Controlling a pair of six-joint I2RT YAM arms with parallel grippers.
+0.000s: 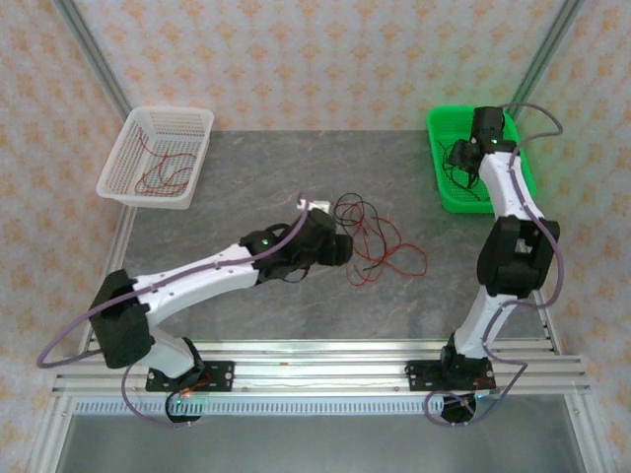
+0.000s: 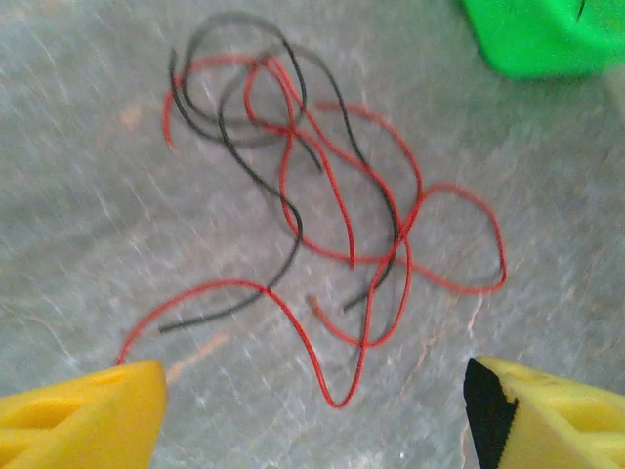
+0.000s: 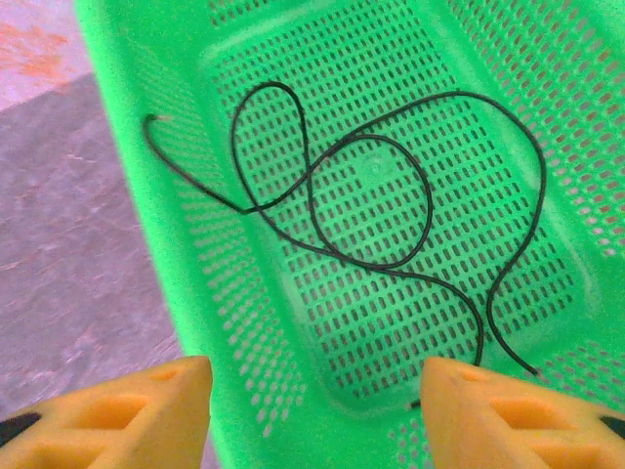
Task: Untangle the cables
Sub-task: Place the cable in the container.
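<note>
The cables [image 1: 380, 241] lie in a loose tangle of thin red and black wires on the grey table; the left wrist view shows them [image 2: 322, 195] close up. My left gripper [image 1: 345, 246] hovers at the tangle's left side. Its yellow fingers stand wide apart, and the gripper [image 2: 312, 401] is open over a red loop with nothing between them. My right gripper [image 1: 471, 158] hangs over the green basket [image 1: 471, 205] and is open [image 3: 317, 401] and empty. A black cable [image 3: 427, 200] lies curled on the basket floor [image 3: 195, 195] beneath it.
A white basket [image 1: 123, 187] with thin red wires [image 1: 163, 169] stands at the back left. The corner of the green basket [image 2: 547, 34] lies beyond the tangle. Metal frame posts rise at the back corners.
</note>
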